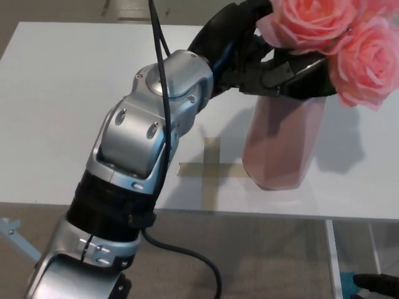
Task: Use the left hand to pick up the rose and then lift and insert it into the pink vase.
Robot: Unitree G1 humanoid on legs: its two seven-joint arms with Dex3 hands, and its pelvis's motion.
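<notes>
On the white table stands the pink vase, beside a tape cross. At its mouth the left hand releases the rose, fingers opened wide by the dark foliage, blooms above the rim.

We see the worktop bare to the left of the arm and behind it — wide free room there. The pink vase stands at the right near the front edge, its mouth crowded by the roses and the left robot hand — no clear way in from above. Right of the vase, a strip of worktop lies open.
</notes>
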